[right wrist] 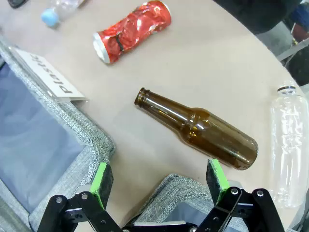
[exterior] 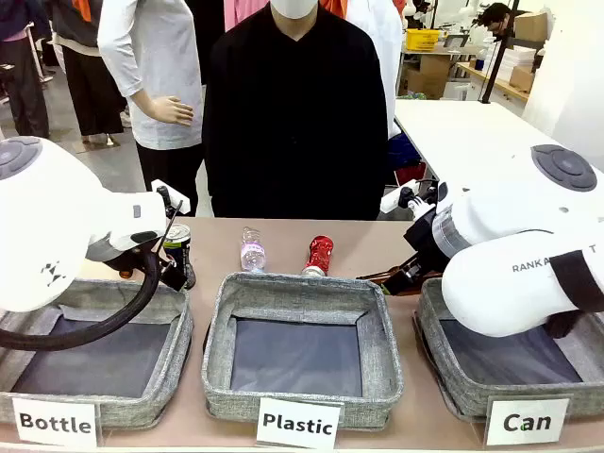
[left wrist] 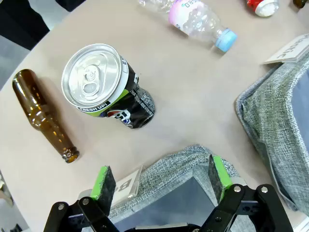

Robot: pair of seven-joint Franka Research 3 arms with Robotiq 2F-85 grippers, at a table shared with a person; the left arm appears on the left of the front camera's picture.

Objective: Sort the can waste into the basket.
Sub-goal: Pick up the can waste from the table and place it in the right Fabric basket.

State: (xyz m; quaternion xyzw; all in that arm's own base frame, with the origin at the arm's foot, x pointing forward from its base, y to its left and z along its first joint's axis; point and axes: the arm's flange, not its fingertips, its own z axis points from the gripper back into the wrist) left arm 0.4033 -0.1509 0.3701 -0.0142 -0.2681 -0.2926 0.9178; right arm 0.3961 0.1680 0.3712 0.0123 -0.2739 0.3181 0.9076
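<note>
Standing black can [left wrist: 108, 87], axis vertical

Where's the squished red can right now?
In the front view, the red can lies just behind the middle basket, right of a clear bottle.

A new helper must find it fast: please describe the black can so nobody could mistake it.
Find the Bottle basket at the robot's left end of the table. Behind its far right corner stands the black can, beside a lying brown bottle. Only it is upright, with silver lid and green band.
</note>
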